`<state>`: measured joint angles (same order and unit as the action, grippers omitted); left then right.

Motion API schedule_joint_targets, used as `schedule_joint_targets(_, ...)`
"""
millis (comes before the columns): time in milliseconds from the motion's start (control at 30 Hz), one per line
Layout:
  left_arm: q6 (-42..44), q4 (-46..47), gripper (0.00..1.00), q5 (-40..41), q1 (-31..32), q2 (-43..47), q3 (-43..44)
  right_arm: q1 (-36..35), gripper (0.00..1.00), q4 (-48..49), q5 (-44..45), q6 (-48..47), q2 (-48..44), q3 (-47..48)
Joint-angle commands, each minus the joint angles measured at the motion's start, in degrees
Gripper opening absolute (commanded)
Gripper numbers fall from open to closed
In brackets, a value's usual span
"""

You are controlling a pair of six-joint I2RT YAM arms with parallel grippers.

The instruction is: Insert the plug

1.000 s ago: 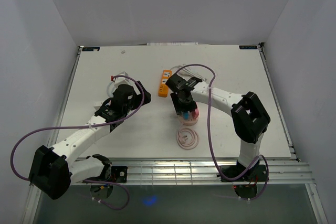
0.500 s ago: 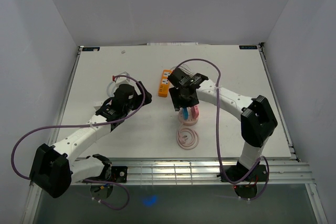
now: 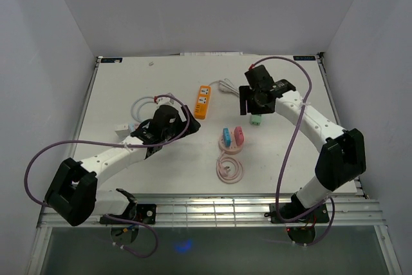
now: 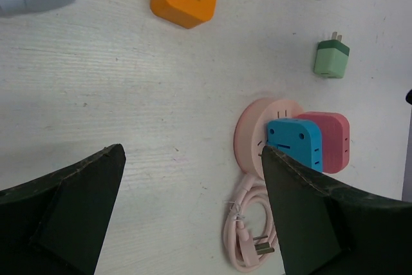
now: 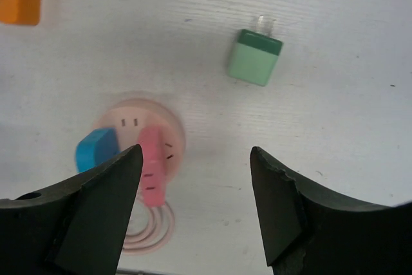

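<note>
While the green plug is lying flat and loose on the table, just past the round pink socket on its far-right side, the pink plug and blue plug are both sitting in that socket side by side. The right gripper hangs over the green plug, fingers spread wide with nothing between them, arm stretched out long from its base. The left gripper sits left of the socket, pointing toward it, also spread and empty, forearm low over the table. A second ago the right arm was hunched right over the socket; it's now swung away to the far right, and the left arm has slid a bit closer. The orange power strip is beyond the socket to the far left, and the coiled pink cable is just on its near side.
</note>
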<state>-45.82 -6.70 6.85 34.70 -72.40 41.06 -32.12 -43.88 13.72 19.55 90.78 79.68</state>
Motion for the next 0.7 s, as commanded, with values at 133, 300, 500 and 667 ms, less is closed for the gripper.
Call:
schedule_joint_targets(133, -4.0, 8.7, 0.97, -3.6, 3.5, -4.9, -0.3, 9.7, 0.82, 8.6, -0.2, -1.8, 1.5, -6.7)
schedule_joint_targets(300, -5.0, 10.4, 0.96, -2.5, 4.8, -6.4, 0.3, 10.4, 0.89, 12.2, -1.8, -1.9, 7.3, -6.9)
schedule_joint_targets(500, -3.5, 8.9, 0.97, -0.8, 4.9, -5.1, 1.4, 10.4, 0.83, 15.7, -1.1, -0.8, 12.0, -7.2)
schedule_joint_targets(667, -2.4, 7.4, 0.97, 0.5, 4.9, -3.5, 2.1, 10.4, 0.75, 17.6, 0.3, 0.6, 14.7, -6.8)
